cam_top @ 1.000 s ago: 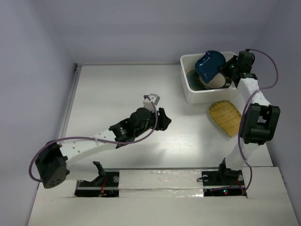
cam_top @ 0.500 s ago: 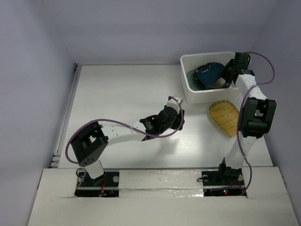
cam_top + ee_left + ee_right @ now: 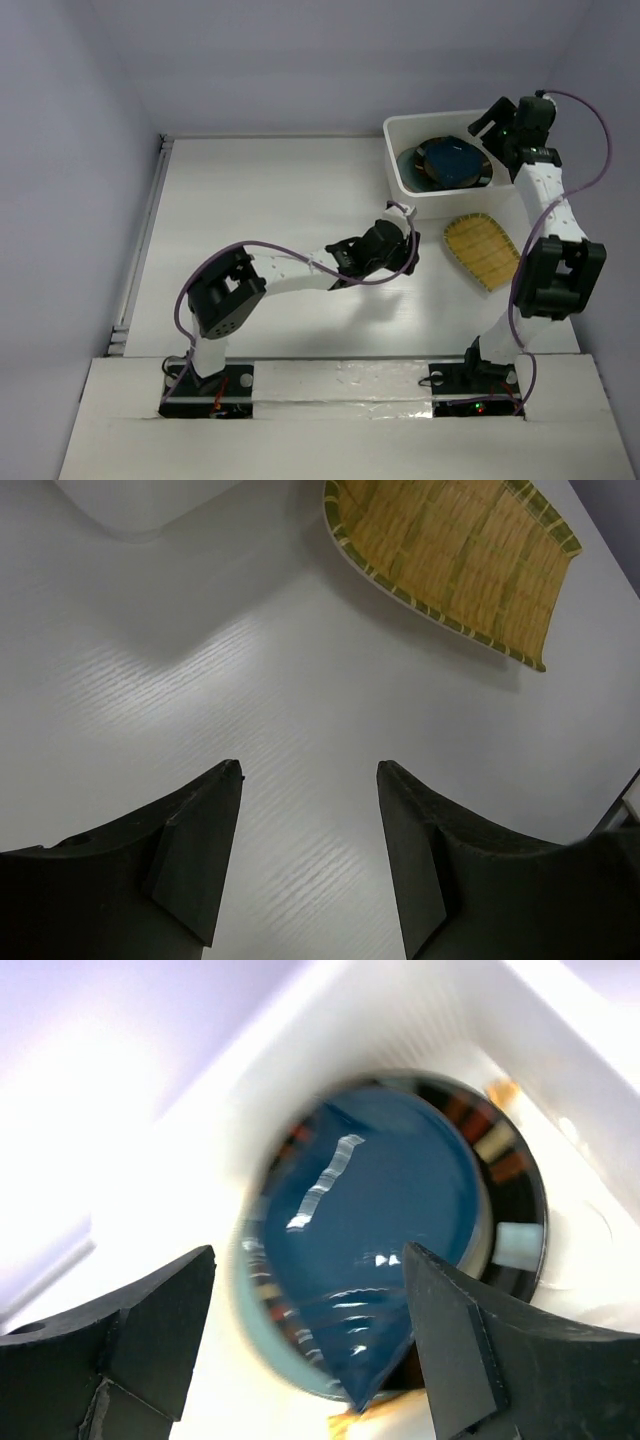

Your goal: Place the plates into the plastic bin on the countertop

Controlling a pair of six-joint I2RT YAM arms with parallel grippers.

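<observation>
The plastic bin [image 3: 420, 203] stands at the back right of the countertop [image 3: 260, 210]. Inside it a dark blue teardrop plate [image 3: 452, 160] [image 3: 380, 1190] lies flat on a stack with a grey-teal rim [image 3: 250, 1310] and a dark-rimmed plate [image 3: 505, 1155]. My right gripper [image 3: 490, 130] [image 3: 308, 1250] hovers open above the bin, holding nothing. A tan woven bamboo plate [image 3: 482, 250] [image 3: 460, 560] lies on the countertop in front of the bin. My left gripper [image 3: 408, 258] [image 3: 310, 770] is open and empty, low over the table just left of that plate.
A metal rail [image 3: 150, 230] runs along the countertop's left edge. Lavender-grey walls close in the back and both sides. The bin's near corner [image 3: 140, 505] shows in the left wrist view. The right arm's elbow [image 3: 552, 275] stands over the table's right edge.
The right gripper opened and let go of the dark blue plate, which now lies flat in the bin. The left arm swung right across the table toward the bamboo plate.
</observation>
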